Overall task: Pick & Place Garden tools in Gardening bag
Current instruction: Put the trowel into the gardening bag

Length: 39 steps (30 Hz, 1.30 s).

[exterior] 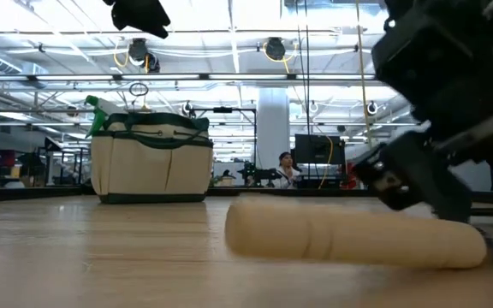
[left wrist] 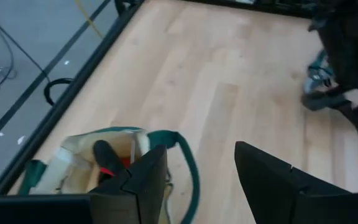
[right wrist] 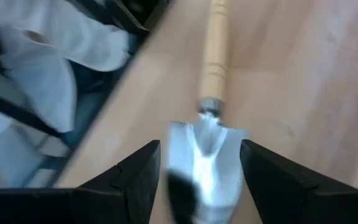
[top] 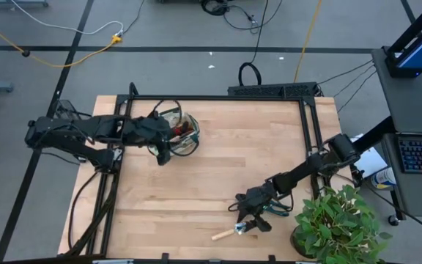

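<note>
High view shows the gardening bag (top: pixel 184 130) standing near the table's far left corner with dark and red tool ends showing in its mouth, so part of the job looks done. The left wrist view confirms a black handle and a red item (left wrist: pixel 109 169) inside the bag. One wooden-handled trowel (top: pixel 229 233) is still out on the bare wood at the near edge, right of centre, and a green-and-white item (top: pixel 275 210) lies just beside the right arm; those appear to be what remains.

The right gripper (top: pixel 246 222) is down at the trowel's metal end. Its wrist view shows the two fingers spread wide with the silvery blade (right wrist: pixel 205 163) between them and the pale handle running away beyond; nothing is pinched yet. In the low view the handle (exterior: pixel 349 238) lies flat on the table, with the gripper's dark bulk above its right end.

The left gripper (top: pixel 163 150) hangs beside the bag on its near side, fingers parted and holding nothing, as its wrist view shows.

A leafy potted plant (top: pixel 339 224) stands at the near right corner, close to the right arm's elbow, and could brush the arm as it lifts. The bag's green loop handle (left wrist: pixel 188 168) hangs across the opening and may snag an incoming tool. A long stretch of open table separates trowel and bag.
</note>
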Each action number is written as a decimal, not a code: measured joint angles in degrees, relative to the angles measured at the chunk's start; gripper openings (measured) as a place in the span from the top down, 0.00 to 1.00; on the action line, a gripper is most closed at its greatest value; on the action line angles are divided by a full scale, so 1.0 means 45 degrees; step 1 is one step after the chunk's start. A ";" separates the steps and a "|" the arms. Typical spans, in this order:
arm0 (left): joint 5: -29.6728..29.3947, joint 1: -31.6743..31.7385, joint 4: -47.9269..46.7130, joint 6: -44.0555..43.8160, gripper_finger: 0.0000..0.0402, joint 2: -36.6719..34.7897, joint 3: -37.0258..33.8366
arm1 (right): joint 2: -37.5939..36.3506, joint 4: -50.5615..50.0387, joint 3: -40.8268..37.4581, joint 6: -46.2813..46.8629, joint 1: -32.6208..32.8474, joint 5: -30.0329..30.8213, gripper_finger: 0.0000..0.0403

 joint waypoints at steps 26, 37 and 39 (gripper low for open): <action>-0.0006 -0.0852 -0.0003 0.0199 0.51 0.0232 -0.0005 | 0.0400 0.0098 0.0024 0.0234 0.0204 0.0364 0.57; -0.0006 -0.0852 -0.0003 0.0249 0.51 0.0232 -0.0005 | 0.0383 0.0428 0.0000 0.0285 0.0225 0.0993 0.62; -0.0006 -0.0852 -0.0003 0.0253 0.51 0.0232 -0.0005 | 0.0272 0.0420 -0.0008 -0.0116 0.0221 0.1083 0.59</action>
